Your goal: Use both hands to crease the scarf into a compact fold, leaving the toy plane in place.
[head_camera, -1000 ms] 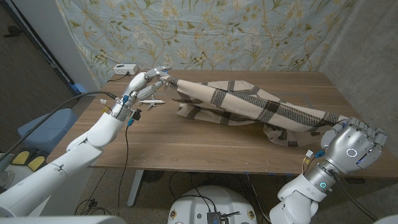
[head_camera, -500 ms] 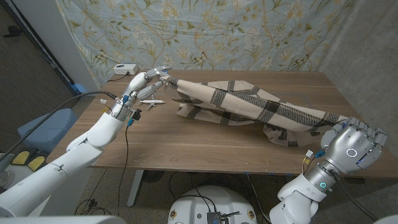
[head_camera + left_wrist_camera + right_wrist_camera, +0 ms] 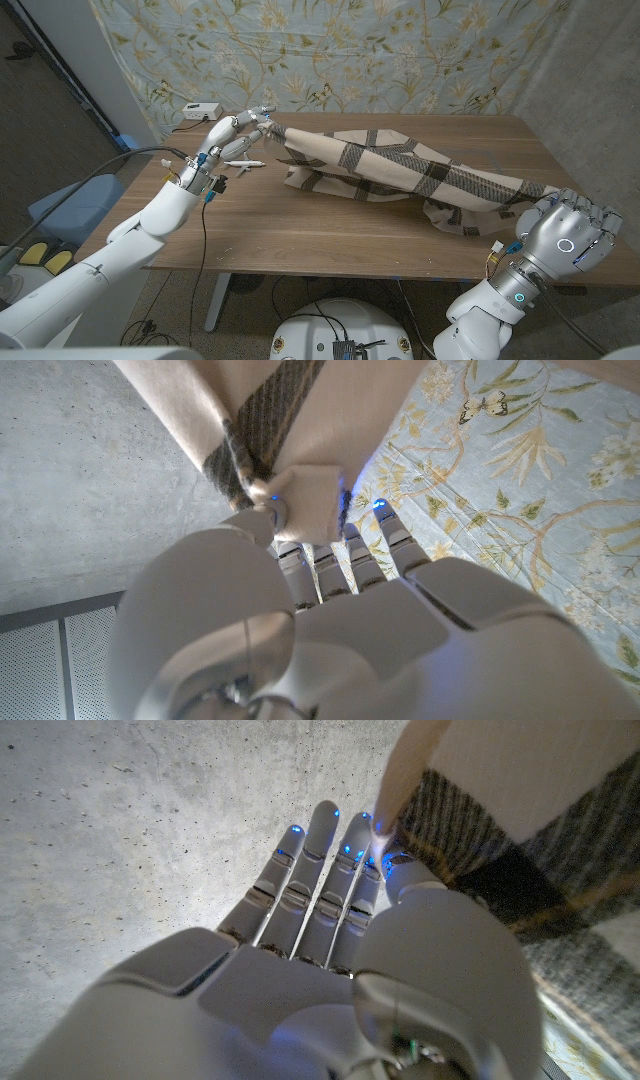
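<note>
The plaid scarf was stretched slantwise across the wooden table — its long axis ran from the far left corner toward the near right edge. One end was pinched in the left hand, raised above the table's far left; in the left wrist view that corner of cloth was seen clamped at the fingertips. The other end was gripped by the right hand at the near right edge, cloth caught against the thumb in the right wrist view. The upper edge of the scarf was held taut above the tabletop, its loose lower part hanging down. The toy plane was set just below the left hand, beside the scarf's left end — so the left hand was the nearer one, and it was judged that any fold should be carried toward the right, away from the plane.
</note>
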